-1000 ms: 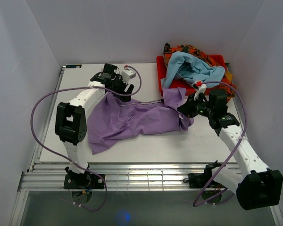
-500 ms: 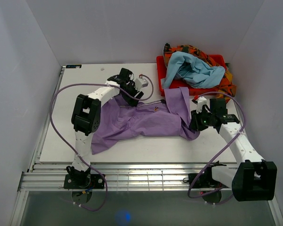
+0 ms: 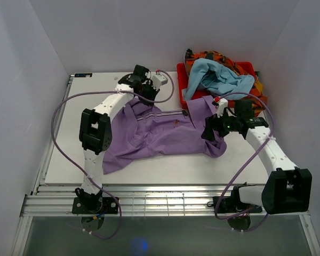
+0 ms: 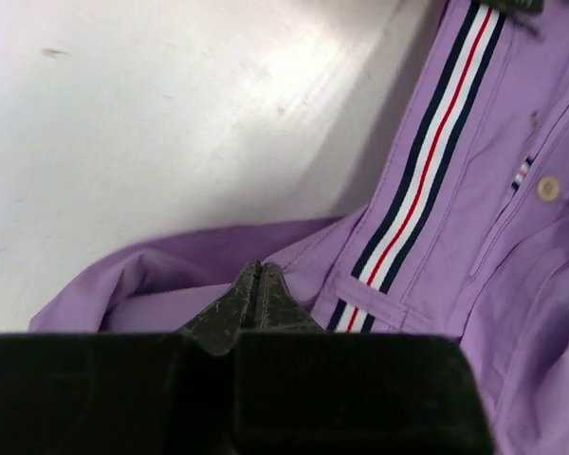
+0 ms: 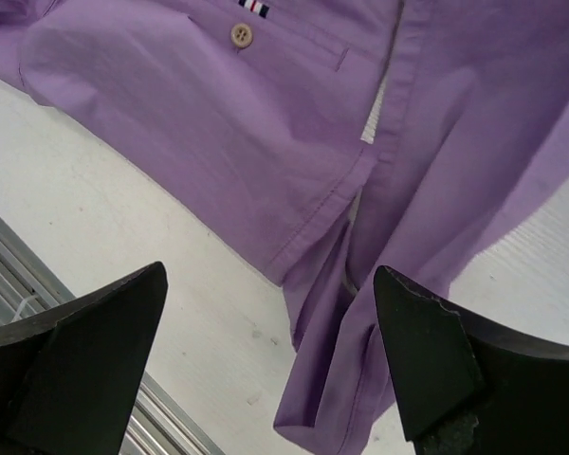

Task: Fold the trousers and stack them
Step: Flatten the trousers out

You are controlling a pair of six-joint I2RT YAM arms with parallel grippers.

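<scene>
The lilac trousers (image 3: 160, 136) lie spread and rumpled across the middle of the table. Their striped waistband (image 4: 436, 142) runs along the far side. My left gripper (image 3: 140, 95) sits at the waistband's far left corner. In the left wrist view it (image 4: 259, 272) is shut, with purple cloth gathered at its tips. My right gripper (image 3: 208, 132) hovers over the trousers' right end. Seen from the right wrist it (image 5: 268, 273) is wide open, nothing between the fingers. A folded purple edge (image 5: 360, 313) and a button (image 5: 240, 35) lie below it.
A red bin (image 3: 181, 80) stands at the far right, heaped with a light blue garment (image 3: 218, 77) and an orange patterned cloth (image 3: 213, 56). The white table (image 3: 90, 101) is ringed by pale walls. Purple cables loop off both arms. A metal rail runs along the near edge.
My left gripper closed on the waistband corner. My right gripper opened, letting go of the cloth's right end, which now lies on the table.
</scene>
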